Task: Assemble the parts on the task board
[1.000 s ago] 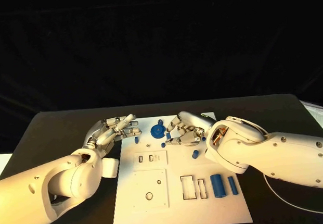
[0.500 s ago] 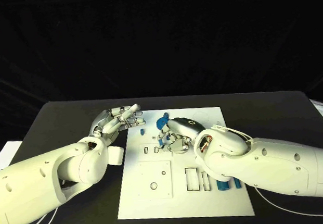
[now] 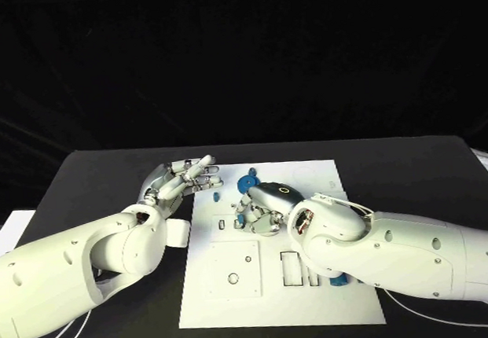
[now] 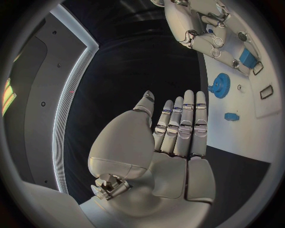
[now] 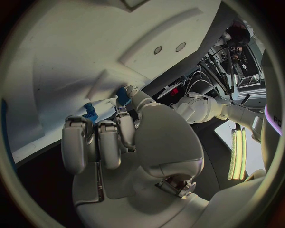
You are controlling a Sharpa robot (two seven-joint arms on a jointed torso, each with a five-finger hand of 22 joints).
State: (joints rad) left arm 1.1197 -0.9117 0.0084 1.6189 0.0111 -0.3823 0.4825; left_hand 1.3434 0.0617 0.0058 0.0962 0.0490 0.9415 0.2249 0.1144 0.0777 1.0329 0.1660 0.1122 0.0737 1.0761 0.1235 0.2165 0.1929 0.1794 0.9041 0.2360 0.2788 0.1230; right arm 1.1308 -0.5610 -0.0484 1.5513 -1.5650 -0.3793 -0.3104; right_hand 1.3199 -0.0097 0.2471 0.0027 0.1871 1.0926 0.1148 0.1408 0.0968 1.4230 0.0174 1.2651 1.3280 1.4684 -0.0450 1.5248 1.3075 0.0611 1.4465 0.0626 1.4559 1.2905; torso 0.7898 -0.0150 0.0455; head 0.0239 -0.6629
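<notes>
The white task board (image 3: 278, 308) lies in the middle of the black table. My right hand (image 3: 264, 208) is low over the board's upper middle, its fingers curled down and pinching a small blue part (image 5: 123, 96), seen as a blue block (image 4: 248, 59) from the left wrist. A blue gear (image 3: 247, 184) stands just beyond that hand, with another small blue piece (image 3: 219, 196) to its left. My left hand (image 3: 183, 180) hovers at the board's upper left edge, flat and holding nothing, its fingers (image 4: 185, 124) straight and side by side.
A square plate with holes (image 3: 235, 270) and narrow rectangular slots (image 3: 288, 268) mark the board's lower half. Blue parts (image 3: 342, 279) lie at its lower right, mostly hidden under my right forearm. A white sheet (image 3: 5, 235) lies at the table's left edge.
My right hand has come from the gear's right side down onto the board just in front of the gear. My left hand has barely moved.
</notes>
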